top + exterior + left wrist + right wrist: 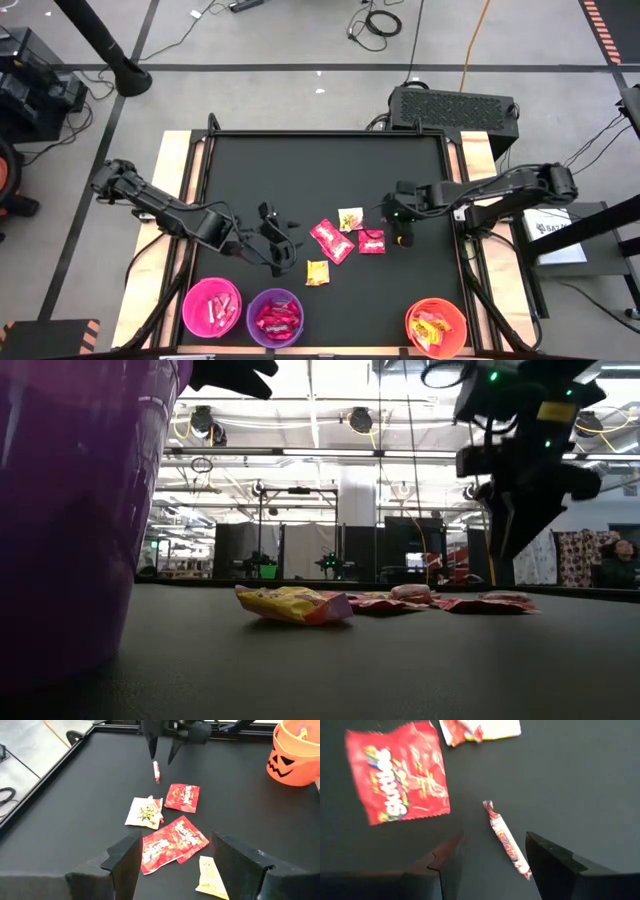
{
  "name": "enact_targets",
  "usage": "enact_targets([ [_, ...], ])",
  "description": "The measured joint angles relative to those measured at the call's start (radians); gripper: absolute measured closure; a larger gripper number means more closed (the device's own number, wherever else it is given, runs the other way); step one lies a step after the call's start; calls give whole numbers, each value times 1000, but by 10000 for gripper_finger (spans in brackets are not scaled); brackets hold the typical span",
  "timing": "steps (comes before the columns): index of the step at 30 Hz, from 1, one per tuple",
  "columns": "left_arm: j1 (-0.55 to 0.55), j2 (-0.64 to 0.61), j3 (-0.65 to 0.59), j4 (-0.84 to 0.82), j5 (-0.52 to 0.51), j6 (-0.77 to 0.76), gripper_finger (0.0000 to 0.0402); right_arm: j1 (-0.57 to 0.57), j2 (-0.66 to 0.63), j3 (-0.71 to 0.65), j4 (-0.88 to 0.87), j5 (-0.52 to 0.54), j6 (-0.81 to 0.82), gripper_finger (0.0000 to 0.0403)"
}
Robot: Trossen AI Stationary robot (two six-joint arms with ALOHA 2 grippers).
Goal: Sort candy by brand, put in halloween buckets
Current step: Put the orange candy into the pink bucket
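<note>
The right end effector (403, 238) is held open just above the black worktop (300, 160), its fingers straddling a small pink-white roll candy (507, 838) that lies slanted between them, not yet gripped. The left end effector (277, 250) is also open and empty, poised near the front of the worktop beside the loose pile.

A miss is judged the main risk: the roll is thin and lies at an angle to the fingers, so it could be pinched at 1 end, spun aside or pushed along the surface. The red packet (397, 770) lies just beside it and could be nudged if the descent is off line.

6 other sweets remain loose: 3 red packets, 1 pale packet (350, 217) with another small roll on it, and 1 yellow packet (317, 272).

3 buckets stand along the front edge. The pink bucket (212, 307) holds pale pink pieces, the purple bucket (275, 317) holds red packets, and the orange bucket (437, 327) holds yellow packets.
</note>
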Motion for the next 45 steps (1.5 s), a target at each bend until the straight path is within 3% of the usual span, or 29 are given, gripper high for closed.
enact_targets([
  [8, 4, 0, 0, 0, 0, 32, 165, -62, 140, 0, 10, 18, -125, 204],
  [18, 4, 0, 0, -3, -1, 62, 165, -117, 207, 0, 14, -16, -195, 208],
  [35, -4, 0, -1, -4, 19, 24, 165, -130, 224, 0, 18, -79, -209, 352],
  [40, -4, 0, -1, -4, 19, 23, 165, -126, 223, 0, 19, -84, -195, 372],
  [45, -4, 0, -1, -4, 19, 23, 165, -126, 223, 0, 17, -88, -161, 362],
])
